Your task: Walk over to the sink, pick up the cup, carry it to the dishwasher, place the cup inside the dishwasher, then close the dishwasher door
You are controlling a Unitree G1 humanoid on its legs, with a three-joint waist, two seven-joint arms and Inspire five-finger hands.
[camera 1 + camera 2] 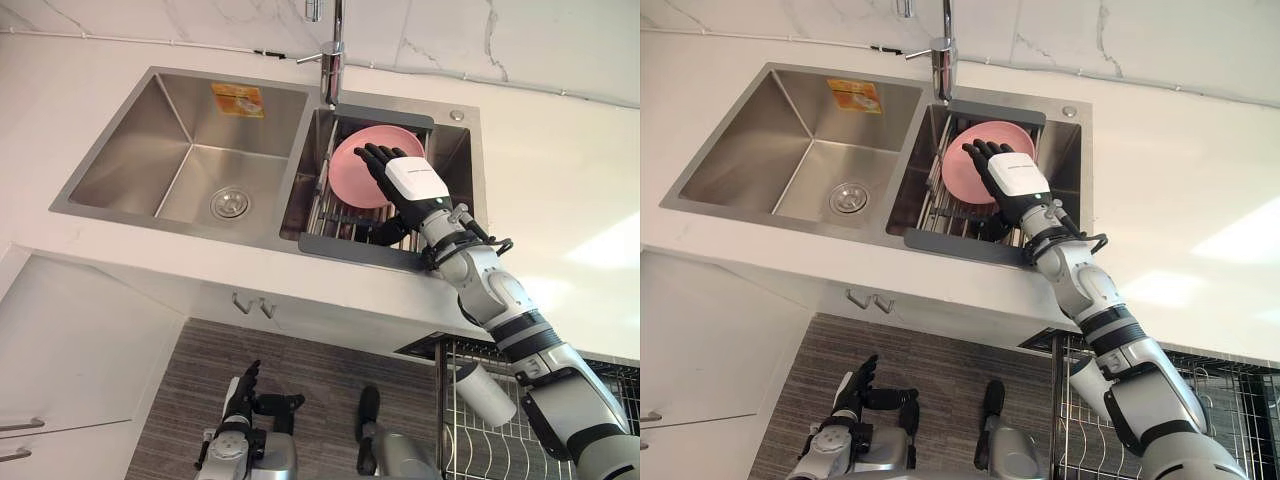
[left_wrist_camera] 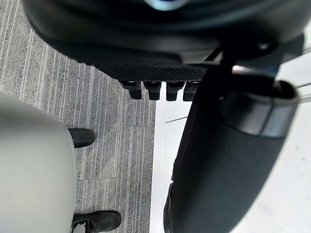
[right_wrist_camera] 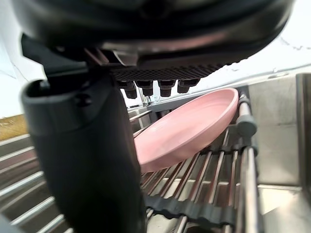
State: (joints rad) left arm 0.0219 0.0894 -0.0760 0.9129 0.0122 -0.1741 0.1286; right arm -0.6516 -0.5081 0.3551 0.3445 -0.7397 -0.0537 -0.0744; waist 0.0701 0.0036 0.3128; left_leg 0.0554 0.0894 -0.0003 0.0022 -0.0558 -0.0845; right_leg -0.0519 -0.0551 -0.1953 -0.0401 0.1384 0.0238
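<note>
Your right hand [image 1: 405,180] reaches out over the right basin of the sink [image 1: 150,130], fingers straight and a little spread, gripping nothing. It hovers close above the pink plate [image 1: 348,170]; the plate sits tilted because the bars of the drying rack [image 1: 325,215] prop its lower edge. In the right wrist view the plate lies past your fingers and apart from them, and nothing sits between thumb and fingers.

I cannot make out a cup anywhere in the sink; the left basin shows its drain [image 1: 229,203] and a sticker. The one cup-like thing is a white cylinder [image 1: 487,395] lying on its side over the wire dishwasher rack [image 1: 470,445], low on your right beneath the worktop [image 1: 560,180]; whether that is the cup, I cannot tell.

Your left hand [image 1: 240,395] hangs beside your body, fingers relaxed and open, empty; I judge it is parked there to keep clear of a one-armed reach.

As I read it, the pick-up has not begun, and your hand is aimed at the plate, not at a cup; settle on your target before you curl the fingers. The leaning plate looks easy to nudge, so a careless descent could slide it along the bars.
</note>
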